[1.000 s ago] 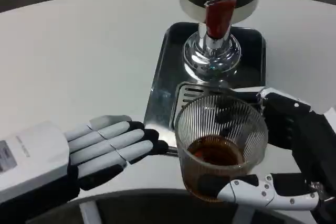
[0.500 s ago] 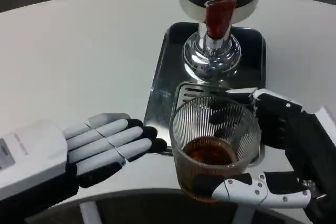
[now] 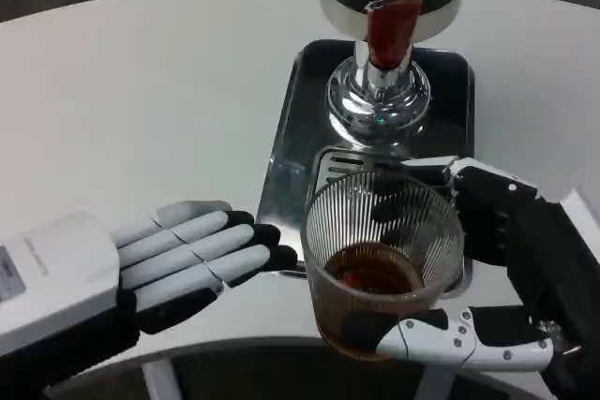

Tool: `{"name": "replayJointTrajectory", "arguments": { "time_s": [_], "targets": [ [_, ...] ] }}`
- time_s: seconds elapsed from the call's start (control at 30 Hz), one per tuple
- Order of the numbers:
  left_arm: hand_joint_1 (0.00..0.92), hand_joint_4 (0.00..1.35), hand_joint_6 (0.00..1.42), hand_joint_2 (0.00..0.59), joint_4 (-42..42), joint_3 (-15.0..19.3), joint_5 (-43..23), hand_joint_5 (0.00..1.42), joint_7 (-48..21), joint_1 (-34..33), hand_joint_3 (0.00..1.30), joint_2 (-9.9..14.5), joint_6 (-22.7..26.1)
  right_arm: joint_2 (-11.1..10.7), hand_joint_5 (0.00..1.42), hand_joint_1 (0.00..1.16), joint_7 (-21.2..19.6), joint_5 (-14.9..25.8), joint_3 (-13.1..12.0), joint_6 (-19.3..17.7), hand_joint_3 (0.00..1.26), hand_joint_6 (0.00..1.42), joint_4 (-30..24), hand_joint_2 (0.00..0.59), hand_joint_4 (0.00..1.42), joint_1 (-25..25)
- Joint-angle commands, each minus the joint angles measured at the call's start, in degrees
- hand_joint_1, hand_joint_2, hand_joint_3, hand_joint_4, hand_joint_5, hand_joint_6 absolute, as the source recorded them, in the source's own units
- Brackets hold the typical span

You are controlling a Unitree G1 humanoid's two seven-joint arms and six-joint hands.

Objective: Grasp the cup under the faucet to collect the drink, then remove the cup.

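Right robot hand [image 3: 502, 269] grips the cup [image 3: 382, 264] — part-filled, held clear of the faucet [image 3: 392, 30]. Left robot hand [image 3: 141, 269] flat, fingers spread — idle on table [image 3: 141, 91].

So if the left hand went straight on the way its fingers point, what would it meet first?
Probably the cup. The left hand lies flat and open, fingers pointing right toward the tray edge, with the cup just beyond in the right hand. The cup may be raised, so the fingers might pass under it.
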Motion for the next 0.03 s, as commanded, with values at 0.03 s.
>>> {"name": "replayJointTrajectory", "arguments": {
  "time_s": [0.03],
  "targets": [
    [0.000, 0.00, 0.00, 0.043, -0.2, 0.3, -0.1, 0.00, 0.6, 1.0, 0.05, 0.5, 0.0, 0.0, 0.95, 1.01, -0.2, 0.5, 0.4, -0.8, 0.71, 0.97, -1.0, 0.133, 0.75, -0.2]
  ]
}}
